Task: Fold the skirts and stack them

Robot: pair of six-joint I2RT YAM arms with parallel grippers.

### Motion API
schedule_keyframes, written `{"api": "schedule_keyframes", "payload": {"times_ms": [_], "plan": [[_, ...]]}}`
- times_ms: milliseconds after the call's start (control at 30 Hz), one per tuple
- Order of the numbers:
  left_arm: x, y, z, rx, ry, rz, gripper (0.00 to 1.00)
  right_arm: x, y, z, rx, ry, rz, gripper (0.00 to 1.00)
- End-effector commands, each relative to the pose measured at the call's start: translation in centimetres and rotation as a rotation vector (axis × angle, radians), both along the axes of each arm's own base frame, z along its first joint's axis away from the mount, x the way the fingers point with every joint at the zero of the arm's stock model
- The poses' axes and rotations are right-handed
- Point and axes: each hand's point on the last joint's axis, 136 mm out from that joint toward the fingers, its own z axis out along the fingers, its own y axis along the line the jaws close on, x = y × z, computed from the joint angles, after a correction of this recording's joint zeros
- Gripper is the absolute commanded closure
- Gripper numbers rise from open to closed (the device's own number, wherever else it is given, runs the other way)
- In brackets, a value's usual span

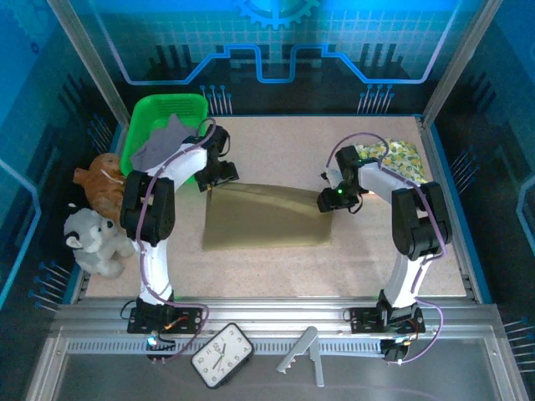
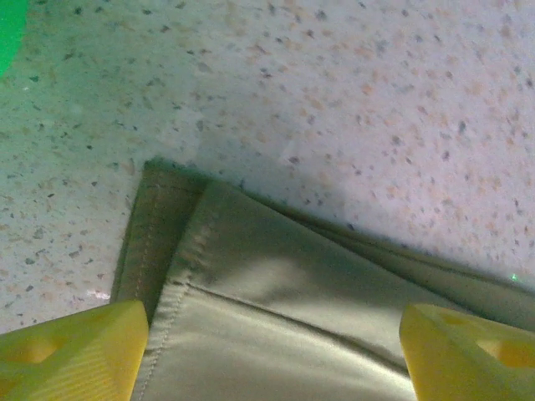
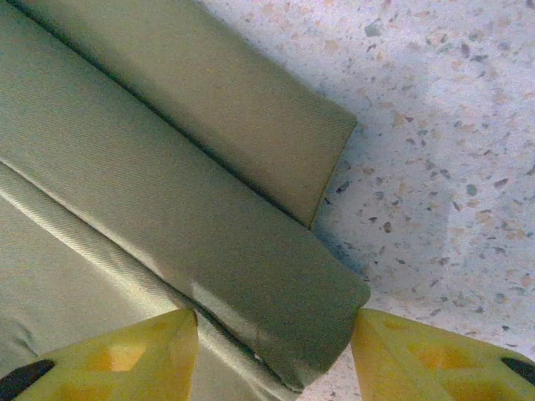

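Observation:
The plain olive-khaki skirt lies spread flat in the middle of the table. My left gripper is down at its far left corner. In the left wrist view the stitched hem corner lies between the yellow fingers of the left gripper, which stand wide apart. My right gripper is at the skirt's far right corner. Its yellow fingers straddle a folded band of the cloth, the right gripper open and not pinching it. The yellow-green floral skirt lies at the back right. The grey-lavender skirt lies in the basket.
A green plastic basket stands at the back left. A brown plush toy and a white plush toy lie off the table's left edge. A clock and a grey bracket lie on the near rail.

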Motion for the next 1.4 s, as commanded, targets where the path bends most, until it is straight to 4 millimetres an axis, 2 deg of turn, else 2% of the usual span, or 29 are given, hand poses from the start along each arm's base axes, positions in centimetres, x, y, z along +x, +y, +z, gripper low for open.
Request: {"api": "schedule_keyframes", "payload": {"times_ms": [0,233,333,367,433,500,533,667,733,900,933,967,1000,1033,1067,1367], "plan": [[0.5,-0.7,0.1,-0.078,-0.001,0.085,0.24,-0.1,-0.1,-0.4,0.013,0.022,-0.007,0.49],[0.6,-0.9,-1.6,-0.083,0.043,0.149,0.36,0.0,0.0,-0.3,0.019,0.018,-0.004,0.53],[0.0,-0.2,-2.2,-0.037,0.073,0.155,0.38,0.0,0.1,-0.3,0.027,0.019,-0.003,0.57],[-0.2,0.0,-2.3,-0.025,0.073,0.157,0.42,0.0,0.2,-0.3,0.034,0.018,-0.003,0.6],[-0.4,0.2,-2.1,-0.017,0.062,0.156,0.55,0.0,0.4,-0.1,0.05,0.014,-0.006,0.7],[-0.5,0.2,-1.3,-0.021,0.045,0.152,0.77,0.1,0.6,0.4,0.062,0.0,-0.009,0.78],[-0.5,0.3,-0.7,-0.023,0.027,0.153,0.84,0.2,0.6,0.8,0.066,-0.015,-0.012,0.81],[-0.6,0.8,2.4,-0.011,-0.051,0.145,1.0,0.5,0.7,2.9,0.081,-0.071,-0.002,0.94],[-0.9,1.0,3.4,-0.006,-0.073,0.148,1.0,0.6,0.7,3.8,0.09,-0.094,0.006,1.0],[-1.9,1.1,4.5,-0.028,-0.114,0.157,1.0,0.6,1.2,5.3,0.12,-0.126,0.026,1.0],[-2.0,1.1,4.3,-0.033,-0.113,0.16,0.95,0.5,1.4,5.3,0.123,-0.126,0.031,1.0],[-2.1,1.2,4.0,-0.035,-0.105,0.17,0.72,0.5,1.4,5.2,0.122,-0.124,0.033,1.0],[-2.2,1.2,3.7,-0.036,-0.097,0.18,0.55,0.5,1.5,5.1,0.123,-0.12,0.033,1.0],[-2.2,1.1,3.2,-0.04,-0.086,0.185,0.44,0.6,1.5,5.0,0.122,-0.119,0.034,1.0],[-2.1,1.0,2.8,-0.045,-0.077,0.187,0.41,0.6,1.5,4.8,0.118,-0.112,0.032,1.0],[0.1,1.5,-0.7,0.024,0.015,0.122,0.48,0.4,2.1,4.2,0.107,-0.094,0.046,1.0]]}}
